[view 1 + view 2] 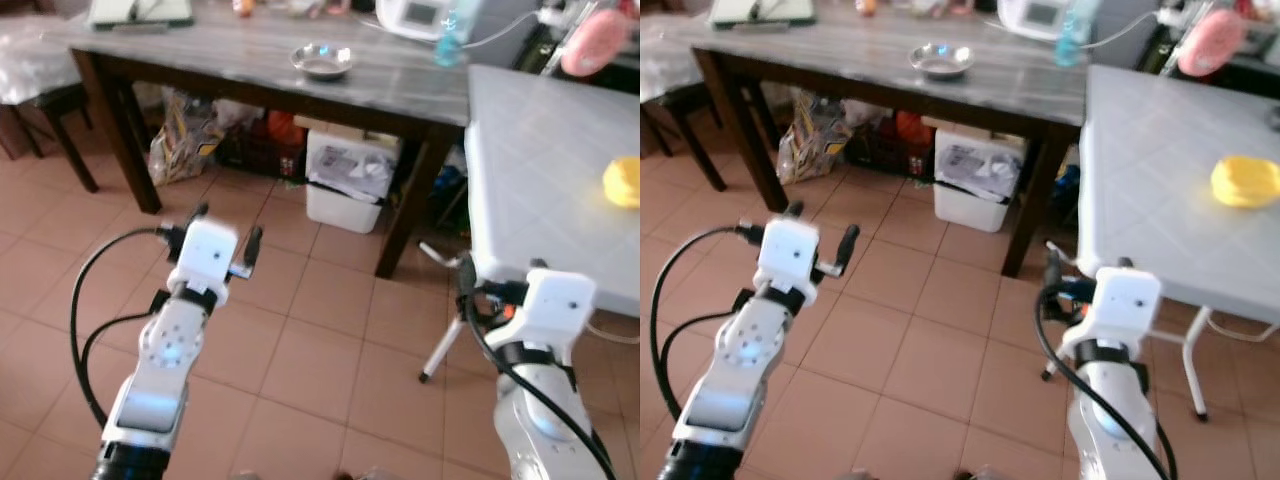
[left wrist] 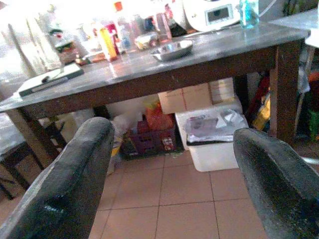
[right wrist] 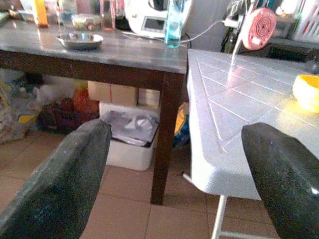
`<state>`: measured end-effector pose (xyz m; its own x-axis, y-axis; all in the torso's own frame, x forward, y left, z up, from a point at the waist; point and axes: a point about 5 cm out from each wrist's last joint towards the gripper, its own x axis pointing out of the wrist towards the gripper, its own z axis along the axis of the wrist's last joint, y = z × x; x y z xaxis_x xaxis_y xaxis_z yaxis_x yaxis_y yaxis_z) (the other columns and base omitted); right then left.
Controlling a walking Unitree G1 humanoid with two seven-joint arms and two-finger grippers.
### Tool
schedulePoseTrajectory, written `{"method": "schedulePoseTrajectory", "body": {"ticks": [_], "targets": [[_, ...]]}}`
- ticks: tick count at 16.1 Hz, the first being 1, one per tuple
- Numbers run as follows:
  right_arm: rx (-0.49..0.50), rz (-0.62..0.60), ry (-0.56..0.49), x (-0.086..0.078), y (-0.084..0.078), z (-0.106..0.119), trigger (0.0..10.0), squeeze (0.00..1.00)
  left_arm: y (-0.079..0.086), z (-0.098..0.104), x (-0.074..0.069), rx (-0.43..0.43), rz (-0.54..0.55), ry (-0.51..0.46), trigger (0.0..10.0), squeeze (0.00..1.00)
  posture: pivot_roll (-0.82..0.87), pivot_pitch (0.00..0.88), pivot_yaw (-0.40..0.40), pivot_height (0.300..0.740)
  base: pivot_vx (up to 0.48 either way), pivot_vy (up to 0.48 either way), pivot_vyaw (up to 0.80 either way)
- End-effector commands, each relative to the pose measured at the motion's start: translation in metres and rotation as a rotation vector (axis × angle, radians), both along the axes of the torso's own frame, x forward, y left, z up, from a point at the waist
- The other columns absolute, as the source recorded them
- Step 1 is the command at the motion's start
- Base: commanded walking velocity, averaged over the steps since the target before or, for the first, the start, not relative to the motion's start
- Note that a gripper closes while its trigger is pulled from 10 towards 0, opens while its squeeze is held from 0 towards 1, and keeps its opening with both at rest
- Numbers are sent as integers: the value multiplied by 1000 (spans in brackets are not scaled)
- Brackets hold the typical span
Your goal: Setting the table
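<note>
A steel bowl [image 1: 322, 61] rests on the dark wooden table [image 1: 220, 52] ahead. A yellow bowl [image 1: 623, 181] lies on the white folding table [image 1: 540, 170] at the right. My left gripper [image 1: 226, 230] is raised over the tiled floor in front of the dark table, open and empty. Its wrist view looks past both fingers at the steel bowl [image 2: 173, 50]. My right gripper [image 1: 500, 280] is held near the white table's front edge, open and empty. The yellow bowl [image 3: 306, 91] and the steel bowl [image 3: 79, 40] both appear in the right wrist view.
Under the dark table stand a white bin [image 1: 345, 180], a red crate [image 1: 262, 150] and a bag [image 1: 185, 135]. A blue bottle [image 1: 450, 35], a white appliance [image 1: 415, 15] and a pink fan [image 1: 595, 40] stand at the back. A chair [image 1: 45, 95] stands at the far left.
</note>
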<state>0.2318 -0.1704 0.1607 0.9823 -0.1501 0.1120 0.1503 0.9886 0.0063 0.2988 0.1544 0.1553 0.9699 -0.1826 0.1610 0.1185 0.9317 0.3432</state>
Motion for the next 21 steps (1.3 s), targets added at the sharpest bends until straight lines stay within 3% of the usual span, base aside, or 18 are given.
{"method": "schedulePoseTrajectory", "body": {"ticks": [1,13,16,21], "targets": [[-14,-25,-14,-2,-6,4,10000,0,-5,1,0,-10,-31,0,10000,0,128,147,-47,740,0,-480,0],[-16,-16,-18,-1,-7,6,10000,0,-13,0,2,-30,-55,-11,10000,0,118,136,-59,740,0,-464,-437],[-37,-5,-26,0,-6,8,10000,0,-10,7,5,-42,-29,-32,10000,0,117,135,-62,740,0,0,0],[-54,5,-38,1,-6,11,10000,0,-15,13,6,-96,-95,-36,10000,0,116,135,-57,740,111,0,0]]}}
